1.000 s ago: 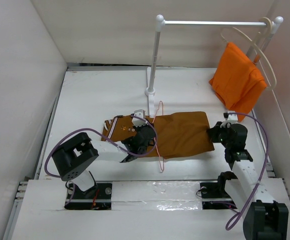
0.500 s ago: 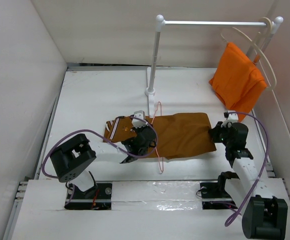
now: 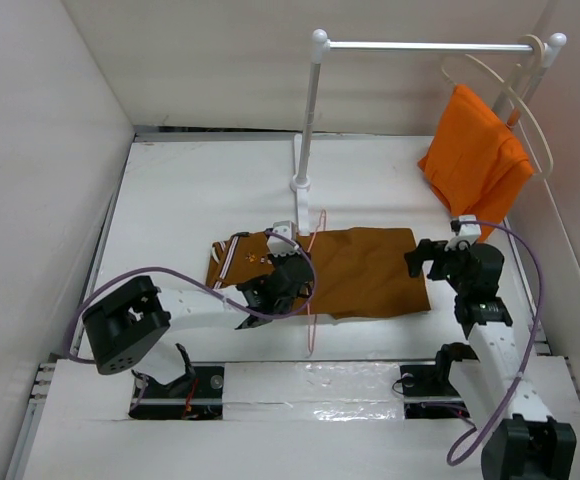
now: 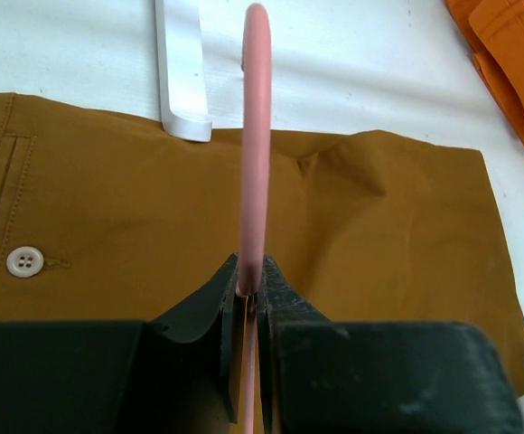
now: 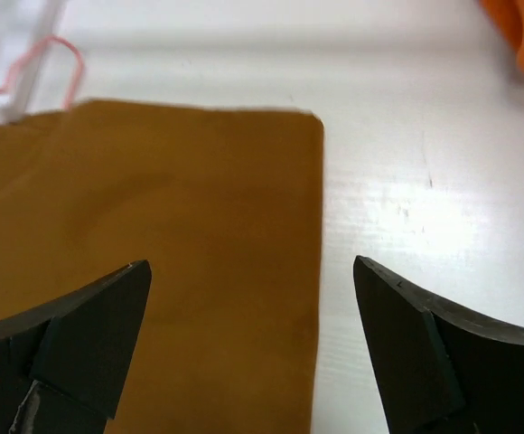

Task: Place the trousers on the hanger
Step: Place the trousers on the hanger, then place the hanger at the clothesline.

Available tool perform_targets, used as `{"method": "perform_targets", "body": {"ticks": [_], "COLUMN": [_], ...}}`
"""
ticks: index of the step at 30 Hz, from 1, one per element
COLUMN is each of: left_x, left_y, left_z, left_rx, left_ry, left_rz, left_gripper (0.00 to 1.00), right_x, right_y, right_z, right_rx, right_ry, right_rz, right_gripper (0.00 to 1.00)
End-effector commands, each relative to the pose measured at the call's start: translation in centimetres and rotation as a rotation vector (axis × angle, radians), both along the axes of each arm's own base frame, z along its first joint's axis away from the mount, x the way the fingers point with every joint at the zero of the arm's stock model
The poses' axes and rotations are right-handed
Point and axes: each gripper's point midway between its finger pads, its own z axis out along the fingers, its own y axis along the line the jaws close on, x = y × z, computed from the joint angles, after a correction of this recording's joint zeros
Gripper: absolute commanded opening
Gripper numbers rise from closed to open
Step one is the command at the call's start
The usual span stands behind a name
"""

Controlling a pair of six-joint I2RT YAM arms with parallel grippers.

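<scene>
The ochre-brown trousers point(image 3: 365, 272) lie flat on the table, waistband to the left with a button point(image 4: 25, 261) showing. The thin pink hanger point(image 3: 311, 325) crosses them front to back, one shoulder end toward the rack post. My left gripper point(image 3: 292, 272) is shut on the hanger wire point(image 4: 257, 136), which I see edge-on above the cloth point(image 4: 135, 217). My right gripper point(image 3: 417, 262) stands wide open over the trousers' right hem point(image 5: 181, 235), nothing between its jaws point(image 5: 253, 271). The hanger's shoulder end shows far off.
A white rack point(image 3: 308, 110) stands behind the trousers, its base point(image 4: 182, 72) just past the cloth. An orange garment point(image 3: 475, 160) hangs on a cream hanger point(image 3: 515, 95) at the rail's right end. White walls close in left, back and right.
My right gripper has opened and let go of the trousers' right hem. The left arm has swung, and the hanger's near end has shifted slightly left.
</scene>
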Motion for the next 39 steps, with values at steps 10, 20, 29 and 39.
{"method": "perform_targets", "body": {"ticks": [10,20,29,39], "left_x": [-0.9,-2.2,-2.4,-3.1], "left_y": [0.1,0.7,1.4,1.4], "left_z": [9.6,14.4,17.8,20.2], "left_rx": [-0.187,-0.306,-0.345,-0.377], "left_ry": [-0.095,-0.150,-0.194,-0.210], "left_rz": [-0.013,-0.025,-0.029,-0.062], "left_gripper": [0.00,0.00,0.00,0.00], "right_x": [-4.0,-8.1,-8.6,-7.8], "right_y": [14.9,25.5,30.0,31.7], "right_z": [10.2,13.0,13.4,13.6], "right_rx": [0.286,0.431,0.459,0.574], "right_ry": [-0.230,-0.192,-0.151,-0.141], "right_rz": [0.439,0.592,0.605,0.584], "right_gripper": [0.00,0.41,0.59,0.21]}}
